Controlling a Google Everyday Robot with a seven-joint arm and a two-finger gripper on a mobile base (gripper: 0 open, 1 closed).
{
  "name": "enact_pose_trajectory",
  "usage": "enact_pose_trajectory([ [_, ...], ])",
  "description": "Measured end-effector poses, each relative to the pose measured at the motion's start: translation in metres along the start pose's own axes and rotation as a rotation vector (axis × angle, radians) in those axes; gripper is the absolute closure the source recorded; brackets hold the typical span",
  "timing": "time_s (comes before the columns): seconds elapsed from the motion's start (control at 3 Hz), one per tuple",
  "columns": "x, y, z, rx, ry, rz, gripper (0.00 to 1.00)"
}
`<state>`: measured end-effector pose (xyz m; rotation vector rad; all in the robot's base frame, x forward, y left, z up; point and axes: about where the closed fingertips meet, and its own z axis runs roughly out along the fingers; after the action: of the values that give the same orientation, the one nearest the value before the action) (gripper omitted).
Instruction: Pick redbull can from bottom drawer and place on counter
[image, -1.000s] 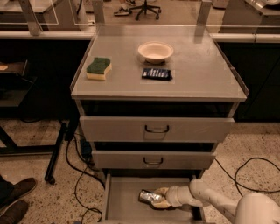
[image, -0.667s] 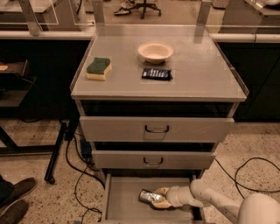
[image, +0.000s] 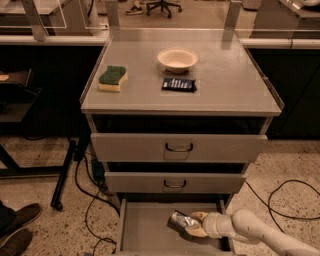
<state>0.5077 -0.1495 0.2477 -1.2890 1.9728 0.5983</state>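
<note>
Speckled terrazzo floor (image: 295, 165), dark side table (image: 15, 102) at left, office chair (image: 162, 6) behind, dim warm light

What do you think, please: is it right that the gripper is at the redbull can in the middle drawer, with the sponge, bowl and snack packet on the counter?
No: the camera view shows the gripper at the redbull can in the bottom drawer, not the middle one; the rest holds.

Silver, dark-patched redbull can (image: 179, 220) at cream-and-tan gripper (image: 190, 225) in grey bottom drawer (image: 145, 225); grey tabletop (image: 235, 85); green-and-yellow sponge (image: 113, 79); cream bowl (image: 177, 59); dark blue, white-flecked packet (image: 179, 84); speckled beige floor (image: 40, 165).
</note>
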Motion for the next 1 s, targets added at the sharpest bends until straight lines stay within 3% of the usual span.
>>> enact_pose_trajectory([
  [0.33, -0.013, 0.024, -0.042, 0.064, 0.036, -0.011, 1.00],
  [0.67, -0.016, 0.021, -0.051, 0.078, 0.035, -0.010, 1.00],
  [1.0, -0.022, 0.024, -0.084, 0.138, 0.041, 0.009, 1.00],
])
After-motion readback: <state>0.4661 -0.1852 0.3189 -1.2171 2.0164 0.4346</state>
